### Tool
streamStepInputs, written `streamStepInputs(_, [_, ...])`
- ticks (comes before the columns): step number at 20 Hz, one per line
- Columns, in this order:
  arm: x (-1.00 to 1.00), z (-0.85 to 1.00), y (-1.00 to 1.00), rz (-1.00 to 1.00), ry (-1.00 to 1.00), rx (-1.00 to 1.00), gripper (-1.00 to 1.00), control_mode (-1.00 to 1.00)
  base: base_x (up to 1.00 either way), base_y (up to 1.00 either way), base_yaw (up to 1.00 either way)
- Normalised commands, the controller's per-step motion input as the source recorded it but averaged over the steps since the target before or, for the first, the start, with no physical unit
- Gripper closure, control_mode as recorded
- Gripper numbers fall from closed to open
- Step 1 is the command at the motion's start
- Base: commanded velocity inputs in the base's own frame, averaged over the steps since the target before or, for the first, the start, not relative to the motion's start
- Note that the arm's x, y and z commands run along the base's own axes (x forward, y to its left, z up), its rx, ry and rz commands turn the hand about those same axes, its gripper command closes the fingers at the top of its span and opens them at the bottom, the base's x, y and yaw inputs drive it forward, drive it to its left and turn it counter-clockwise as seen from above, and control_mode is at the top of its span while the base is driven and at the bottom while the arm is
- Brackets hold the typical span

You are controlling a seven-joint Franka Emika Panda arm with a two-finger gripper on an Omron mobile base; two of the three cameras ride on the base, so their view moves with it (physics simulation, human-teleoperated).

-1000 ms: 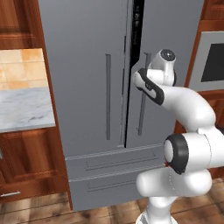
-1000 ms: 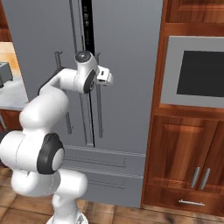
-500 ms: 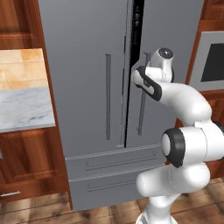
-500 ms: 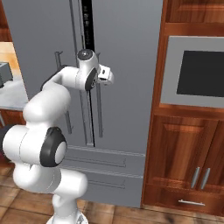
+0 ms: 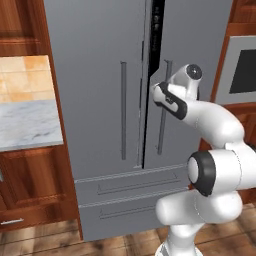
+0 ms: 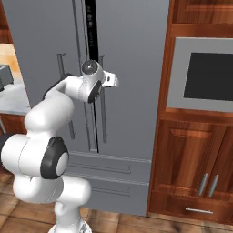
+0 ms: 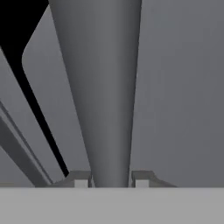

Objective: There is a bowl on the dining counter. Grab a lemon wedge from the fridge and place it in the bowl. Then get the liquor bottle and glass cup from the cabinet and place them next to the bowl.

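**Gripping the fridge's right door handle**

Reaching forward at chest height, I have my gripper set around the handle of the right fridge door. In the hand view the handle runs as a grey bar straight up from between my two fingertips, one tip on each side of it and both pressed against it, so my jaws are clamped on the handle. Flat grey door surface spreads to the right of the bar. To its left a thin black gap slants across the view, with the rounded edge of the door beside it.

From the left base view my hand sits against the upper part of that handle, just right of the dark seam between the two doors. The left door has its own long vertical handle, well apart from my hand. A narrow black slit shows along the seam near the top of the fridge. Two drawers lie below the doors.

From the right base view my wrist is level with the top of the same handle, with my hand in plain sight at it. A wooden cabinet stands to the right of the fridge, holding a built-in oven. On the other side, a marble counter sits beside the fridge.
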Motion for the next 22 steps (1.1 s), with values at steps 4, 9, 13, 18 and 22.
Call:
streamStepInputs(4, [-0.22, 0.12, -0.10, 0.01, -0.04, 0.00, 1.00, -1.00, 0.00, 0.00, 0.00])
streamStepInputs(9, [-0.85, 0.20, -0.30, 0.00, 0.10, 0.00, 1.00, -1.00, 0.00, 0.00, 0.00])
streamStepInputs(13, [-1.00, 0.02, -0.34, 0.00, 0.10, 0.00, 1.00, -1.00, 0.00, 0.00, 0.00])
streamStepInputs(18, [-1.00, 0.00, -0.31, 0.00, 0.16, 0.00, 1.00, -1.00, 0.00, 0.00, 0.00])
streamStepInputs(22, [-0.94, -0.19, -0.14, -0.05, 0.14, 0.00, 1.00, -1.00, 0.00, 0.00, 0.00])
